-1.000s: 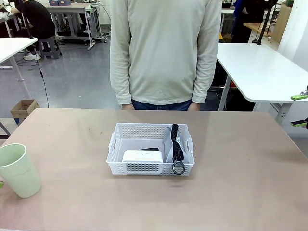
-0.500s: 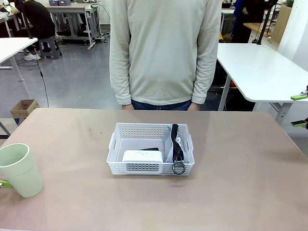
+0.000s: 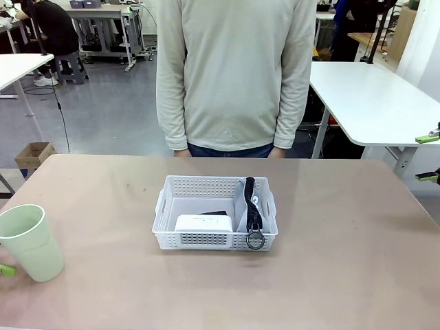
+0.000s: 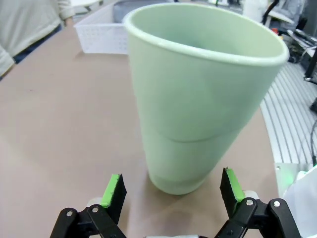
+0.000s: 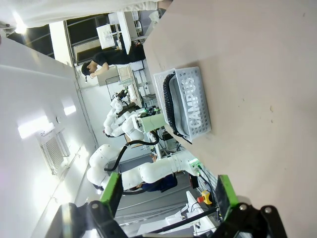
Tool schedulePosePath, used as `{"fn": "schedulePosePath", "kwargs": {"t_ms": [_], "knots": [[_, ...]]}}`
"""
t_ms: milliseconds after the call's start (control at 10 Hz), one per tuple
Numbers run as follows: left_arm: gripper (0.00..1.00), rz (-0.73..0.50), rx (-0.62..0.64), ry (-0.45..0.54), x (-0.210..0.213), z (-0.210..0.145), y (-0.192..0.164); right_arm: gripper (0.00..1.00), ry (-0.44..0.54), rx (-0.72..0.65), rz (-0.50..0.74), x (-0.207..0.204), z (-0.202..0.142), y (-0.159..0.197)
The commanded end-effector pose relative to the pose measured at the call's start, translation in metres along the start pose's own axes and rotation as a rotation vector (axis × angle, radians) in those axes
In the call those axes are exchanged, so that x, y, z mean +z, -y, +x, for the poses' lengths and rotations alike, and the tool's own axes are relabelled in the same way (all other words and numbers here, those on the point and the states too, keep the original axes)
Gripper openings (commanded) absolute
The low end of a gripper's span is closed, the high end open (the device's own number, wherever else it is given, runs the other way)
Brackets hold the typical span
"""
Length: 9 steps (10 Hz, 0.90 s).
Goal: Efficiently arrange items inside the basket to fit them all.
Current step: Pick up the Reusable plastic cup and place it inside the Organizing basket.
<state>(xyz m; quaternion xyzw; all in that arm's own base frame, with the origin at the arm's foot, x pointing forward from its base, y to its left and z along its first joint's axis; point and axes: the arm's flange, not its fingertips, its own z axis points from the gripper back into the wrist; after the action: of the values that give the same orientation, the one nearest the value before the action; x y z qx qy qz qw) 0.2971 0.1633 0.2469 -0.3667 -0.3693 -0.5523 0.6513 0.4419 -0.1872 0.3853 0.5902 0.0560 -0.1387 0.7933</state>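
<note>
The pale green cup [image 3: 31, 242] stands upright on the table at the far left. In the left wrist view the cup [image 4: 198, 99] looms just ahead of my open left gripper [image 4: 172, 189], its base level with the green pads [image 4: 113, 191], which do not touch it. The white basket [image 3: 172, 206] sits mid-table. It holds the white box [image 3: 203, 223], the black stapler [image 3: 216, 214] behind the box, and the grey pouch [image 3: 243, 206] on edge at its right end, ring [image 3: 255, 239] hanging over the rim. My right gripper [image 5: 167, 191] is open, far from the basket [image 5: 185, 106].
A person in a pale sweater [image 3: 234, 75] stands at the table's far edge, hands hanging down. Bare brown tabletop [image 3: 344, 261] surrounds the basket on all sides. The basket's left and rear part is unfilled. White tables stand in the room behind.
The cup has shifted slightly to the right. A green pad of my left gripper has come into sight at the left edge of the front view, beside the cup's base.
</note>
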Motion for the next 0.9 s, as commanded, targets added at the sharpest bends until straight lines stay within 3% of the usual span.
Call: {"fn": "schedulePosePath", "kwargs": {"t_ms": [0,800], "knots": [[1.00,-0.019,-0.044,0.023,-0.110,0.039,0.175,1.00,0.003,0.001,0.001,-0.001,-0.004,-0.003],[1.00,-0.044,-0.068,0.119,-0.150,0.051,0.188,1.00,0.003,0.001,0.001,-0.001,-0.004,-0.003]]}}
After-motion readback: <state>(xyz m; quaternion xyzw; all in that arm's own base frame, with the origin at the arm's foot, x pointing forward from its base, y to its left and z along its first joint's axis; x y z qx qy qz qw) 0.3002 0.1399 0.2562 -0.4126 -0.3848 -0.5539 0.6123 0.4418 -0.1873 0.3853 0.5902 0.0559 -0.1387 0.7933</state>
